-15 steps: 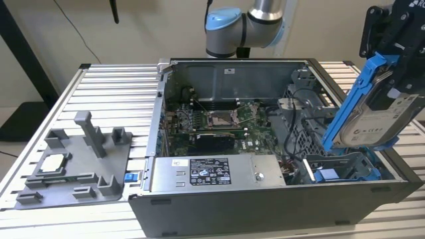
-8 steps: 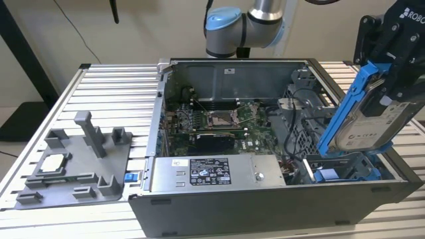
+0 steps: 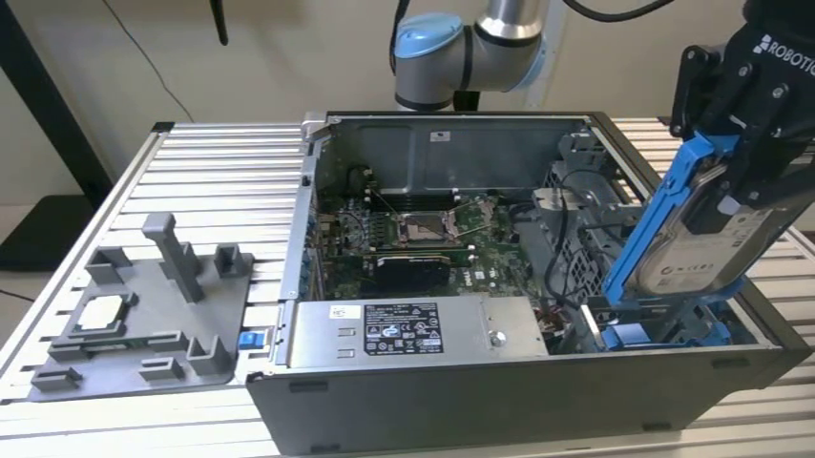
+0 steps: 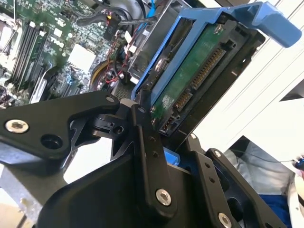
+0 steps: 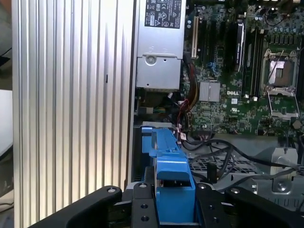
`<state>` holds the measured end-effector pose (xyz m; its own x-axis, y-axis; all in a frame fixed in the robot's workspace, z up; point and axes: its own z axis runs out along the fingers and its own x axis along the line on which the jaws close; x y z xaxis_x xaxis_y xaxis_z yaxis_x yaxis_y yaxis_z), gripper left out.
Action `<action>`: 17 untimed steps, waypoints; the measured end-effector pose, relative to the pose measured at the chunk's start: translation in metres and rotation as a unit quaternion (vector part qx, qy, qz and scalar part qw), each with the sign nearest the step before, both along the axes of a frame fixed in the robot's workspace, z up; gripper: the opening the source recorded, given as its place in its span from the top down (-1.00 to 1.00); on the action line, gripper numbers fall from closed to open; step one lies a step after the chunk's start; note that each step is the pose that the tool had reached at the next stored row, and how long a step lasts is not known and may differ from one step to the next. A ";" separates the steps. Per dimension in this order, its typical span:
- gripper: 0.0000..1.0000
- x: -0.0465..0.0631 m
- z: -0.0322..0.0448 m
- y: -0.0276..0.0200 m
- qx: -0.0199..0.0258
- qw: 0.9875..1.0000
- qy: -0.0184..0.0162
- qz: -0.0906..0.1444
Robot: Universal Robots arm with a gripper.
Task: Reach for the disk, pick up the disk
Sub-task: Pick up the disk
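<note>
- gripper (image 3: pixel 751 176) is clamped on the disk (image 3: pixel 694 243), black fingers (image 4: pixel 147 156) pressing the blue bracket from both sides; in the first wrist view the bracket sits squarely between them (image 5: pixel 173 199)
- disk is tilted up out of its bay, lower end near the blue bay frame (image 3: pixel 662 334) at the exterior view's right front corner of the computer case (image 3: pixel 510 405); upper end raised above the case rim
- second wrist view: green circuit-board side and connector of the disk (image 4: pixel 194 76) face the camera
- power supply (image 3: pixel 414 329) lies along the case front, beside the bay
- motherboard (image 3: pixel 421 234) further back, CPU socket in the middle
- grey fixture tray (image 3: pixel 140 320) on the slatted table (image 3: pixel 217 181), well apart on the exterior view's left
</note>
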<state>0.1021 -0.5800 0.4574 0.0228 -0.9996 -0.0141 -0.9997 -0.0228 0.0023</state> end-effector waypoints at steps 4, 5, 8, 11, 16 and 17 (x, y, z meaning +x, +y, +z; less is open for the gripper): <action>1.00 0.000 -0.0007 0.0000 0.000 1.000 0.000 0.000; 1.00 0.000 -0.0007 0.0000 0.000 1.000 0.000 0.000; 1.00 0.000 -0.0008 0.0000 0.000 1.000 0.000 0.000; 1.00 0.000 -0.0009 0.0000 0.000 1.000 0.000 0.000; 1.00 0.001 -0.0045 0.0000 0.000 1.000 0.000 0.000; 1.00 0.001 -0.0061 0.0000 0.000 1.000 0.000 0.000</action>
<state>0.1032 -0.5800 0.4514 0.0228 -0.9996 -0.0141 -0.9997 -0.0228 0.0027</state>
